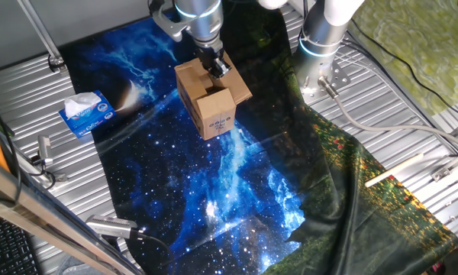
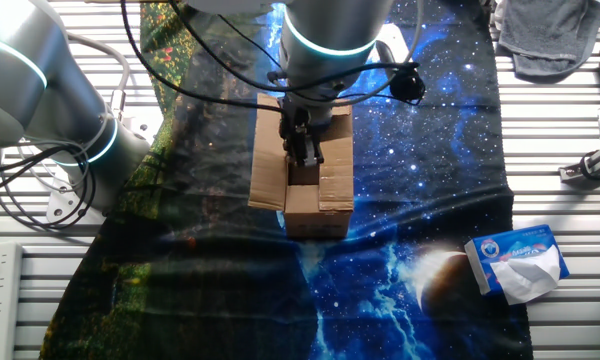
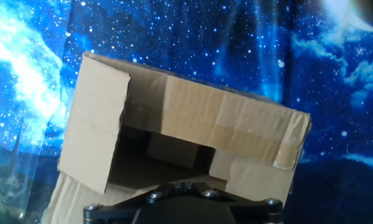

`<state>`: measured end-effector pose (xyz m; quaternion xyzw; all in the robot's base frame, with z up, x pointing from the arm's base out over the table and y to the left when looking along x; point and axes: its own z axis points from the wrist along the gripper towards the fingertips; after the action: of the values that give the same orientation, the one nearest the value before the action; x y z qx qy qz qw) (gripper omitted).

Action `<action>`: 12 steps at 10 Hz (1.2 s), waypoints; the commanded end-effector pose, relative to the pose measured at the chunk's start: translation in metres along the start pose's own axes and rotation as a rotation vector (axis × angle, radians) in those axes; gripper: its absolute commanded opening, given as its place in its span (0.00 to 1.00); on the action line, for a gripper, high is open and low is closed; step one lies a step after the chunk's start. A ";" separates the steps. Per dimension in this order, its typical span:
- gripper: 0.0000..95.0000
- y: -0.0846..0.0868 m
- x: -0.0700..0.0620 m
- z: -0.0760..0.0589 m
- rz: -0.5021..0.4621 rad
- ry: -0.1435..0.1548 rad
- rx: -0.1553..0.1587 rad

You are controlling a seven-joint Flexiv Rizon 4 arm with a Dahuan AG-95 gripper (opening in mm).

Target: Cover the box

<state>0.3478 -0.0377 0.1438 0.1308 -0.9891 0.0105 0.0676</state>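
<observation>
The box [image 1: 212, 116] is a small brown carton standing on the starry blue cloth, its dark printed marks facing the front in one fixed view. My gripper [image 1: 214, 66] hangs straight down over the box top, fingers together and empty, tips at the flaps near the middle opening. In the other fixed view the gripper [image 2: 306, 152] reaches into the gap between the box [image 2: 320, 205] flaps. The hand view looks down on the box [image 3: 236, 124]: two flaps lie partly folded in, a dark opening stays between them, and the gripper [image 3: 183, 185] shows only as a dark block at the bottom edge.
A blue and white tissue box [image 1: 87, 114] lies left of the carton, and the tissue box [image 2: 517, 262] sits lower right in the other fixed view. The arm's base [image 1: 320, 53] stands right of the carton on the metal table. A grey cloth [image 2: 550, 40] lies at the far corner.
</observation>
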 end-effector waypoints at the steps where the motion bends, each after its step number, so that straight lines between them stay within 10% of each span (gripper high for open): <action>1: 0.00 0.002 -0.001 -0.001 -0.007 -0.006 0.005; 12: 0.00 0.022 -0.008 0.002 -0.076 -0.065 0.030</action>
<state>0.3510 -0.0146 0.1390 0.1703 -0.9846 0.0184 0.0344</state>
